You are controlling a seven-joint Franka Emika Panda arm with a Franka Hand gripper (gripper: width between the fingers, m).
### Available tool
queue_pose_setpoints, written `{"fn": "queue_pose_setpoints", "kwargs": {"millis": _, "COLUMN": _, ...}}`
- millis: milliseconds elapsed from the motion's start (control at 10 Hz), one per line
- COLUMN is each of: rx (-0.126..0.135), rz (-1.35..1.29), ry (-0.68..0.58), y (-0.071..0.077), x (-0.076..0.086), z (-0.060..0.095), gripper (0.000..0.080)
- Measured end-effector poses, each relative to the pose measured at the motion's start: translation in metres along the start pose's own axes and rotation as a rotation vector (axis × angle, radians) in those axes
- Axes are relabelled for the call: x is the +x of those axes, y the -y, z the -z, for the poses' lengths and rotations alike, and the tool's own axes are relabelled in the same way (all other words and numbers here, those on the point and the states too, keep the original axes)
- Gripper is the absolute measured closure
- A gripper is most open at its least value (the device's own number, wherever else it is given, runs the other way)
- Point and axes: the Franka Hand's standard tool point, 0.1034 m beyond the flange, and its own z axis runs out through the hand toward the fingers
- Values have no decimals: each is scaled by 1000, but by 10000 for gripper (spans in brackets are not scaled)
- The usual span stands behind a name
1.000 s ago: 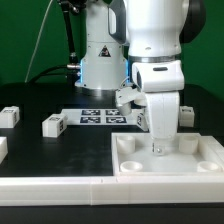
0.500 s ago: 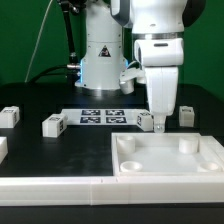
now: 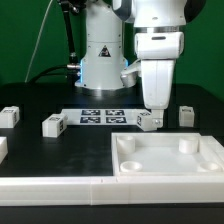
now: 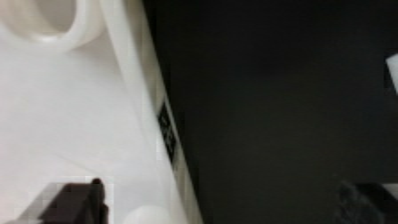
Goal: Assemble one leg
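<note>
I see the gripper (image 3: 155,107) hanging just behind the white tray (image 3: 165,162), fingers seemingly spread and empty in the blurry wrist view, the leg (image 3: 148,121) just beneath it, at the tray's far edge

1. The arm (image 3: 158,20) wears smooth, rounded, glossy white shells, with a silver-grey band (image 3: 160,38) around the wrist.
2. The base column (image 3: 100,70), at 9 o'clock from the wrist, is pale grey-white and carries a triangle warning label (image 3: 101,55).
3. The gripper (image 4: 217,196) has dark fingertips (image 4: 71,203).

Wrist view blurred; pincer (image 4: 222,204) cropped at edge; white part (image 3: 2,148) cut by exterior view's left.
</note>
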Motion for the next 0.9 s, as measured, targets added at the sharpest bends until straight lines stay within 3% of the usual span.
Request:
{"fn": "queue_pose_setpoints", "kwargs": {"millis": 200, "rx": -17, "rz": -284, "ry": -22, "y": 9, "x": 0, "z": 0, "gripper": 151}}
{"fn": "queue_pose_setpoints", "kwargs": {"millis": 400, "rx": 0, "rz": -565, "ry": -29, "y": 23, "x": 0, "z": -3, "gripper": 151}}
{"fn": "queue_pose_setpoints", "kwargs": {"millis": 600, "rx": -3, "rz": -698, "ry": -40, "y": 23, "x": 12, "z": -2, "gripper": 151}}
{"fn": "queue_pose_setpoints", "kwargs": {"millis": 900, "rx": 15, "rz": -1009, "ry": -56, "y": 27, "x": 12, "z": -3, "gripper": 151}}
